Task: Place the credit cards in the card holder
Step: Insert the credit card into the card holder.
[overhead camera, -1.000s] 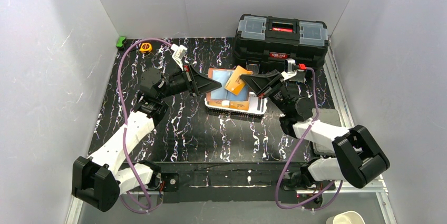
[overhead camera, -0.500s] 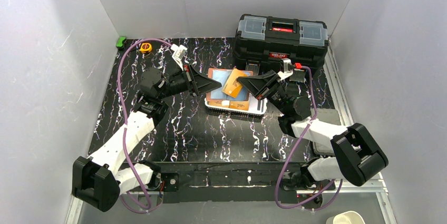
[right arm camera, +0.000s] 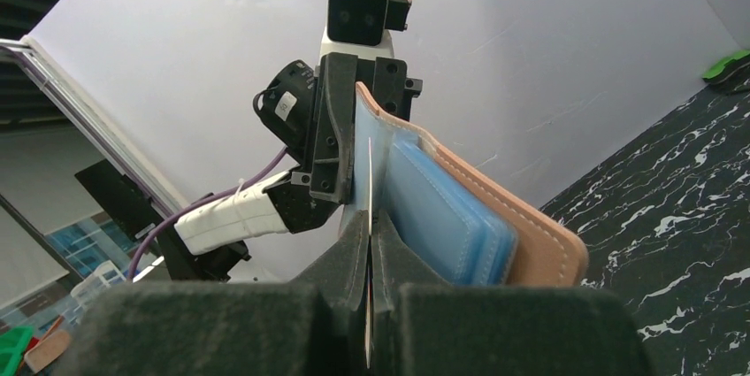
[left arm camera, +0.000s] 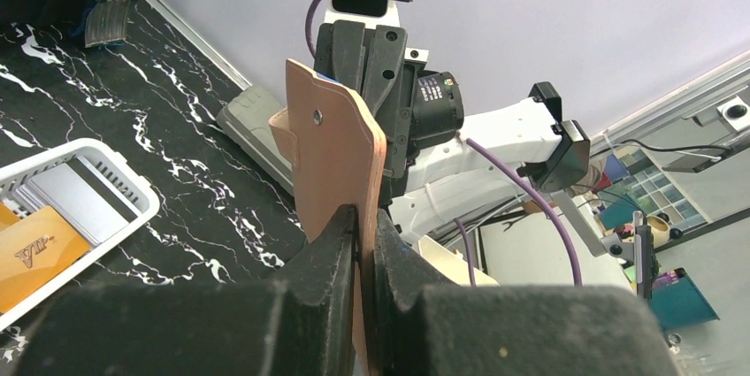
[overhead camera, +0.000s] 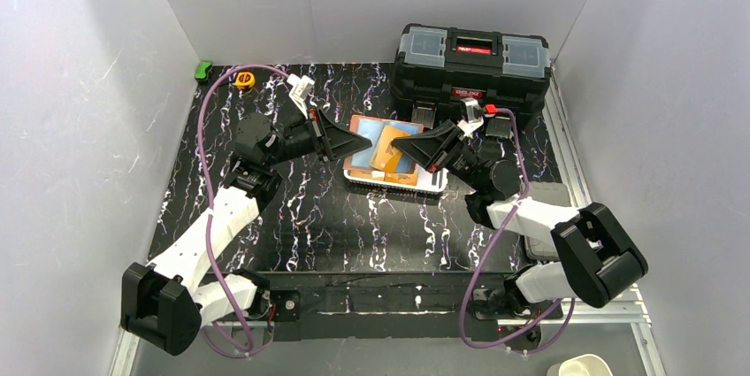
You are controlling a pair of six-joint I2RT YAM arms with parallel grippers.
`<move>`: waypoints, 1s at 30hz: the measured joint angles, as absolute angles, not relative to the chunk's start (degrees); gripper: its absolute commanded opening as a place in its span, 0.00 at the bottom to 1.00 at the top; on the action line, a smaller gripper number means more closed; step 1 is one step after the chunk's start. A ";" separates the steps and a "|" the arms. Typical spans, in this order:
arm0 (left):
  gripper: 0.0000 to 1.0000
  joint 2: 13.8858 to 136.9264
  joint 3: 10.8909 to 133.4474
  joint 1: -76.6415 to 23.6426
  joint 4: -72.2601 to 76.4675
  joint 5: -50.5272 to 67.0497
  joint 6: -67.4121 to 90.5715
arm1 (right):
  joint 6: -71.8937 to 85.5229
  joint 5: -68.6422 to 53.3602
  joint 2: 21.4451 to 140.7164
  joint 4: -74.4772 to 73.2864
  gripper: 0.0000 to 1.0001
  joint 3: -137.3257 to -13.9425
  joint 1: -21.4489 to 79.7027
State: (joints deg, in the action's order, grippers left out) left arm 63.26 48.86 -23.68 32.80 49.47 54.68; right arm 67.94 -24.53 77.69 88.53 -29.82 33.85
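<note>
Salmon-pink card holder (left arm camera: 334, 150) stands open over the white basket (overhead camera: 435, 183), its flap clamped in the left end effector (left arm camera: 358, 218). Right end effector (right arm camera: 371, 221) pinches an orange card (overhead camera: 387, 148) edge-on against the holder's blue inside. Other cards (left arm camera: 35, 252) lie in the basket.

The table top (overhead camera: 309, 217) is black, veined with white and purple like marble. The toolbox (overhead camera: 471, 75) is black with grey lid trays and red labels. The card holder (left arm camera: 332, 155) is salmon-pink outside and light blue inside. One card (overhead camera: 386, 151) is orange. The basket (left arm camera: 133, 195) is white. The arms (overhead camera: 217, 226) are white and black, and the walls (overhead camera: 88, 84) are pale grey.
</note>
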 measured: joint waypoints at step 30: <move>0.00 62.24 49.52 -23.09 31.77 50.70 53.95 | 68.88 -29.67 79.79 89.69 0.01 -32.36 33.41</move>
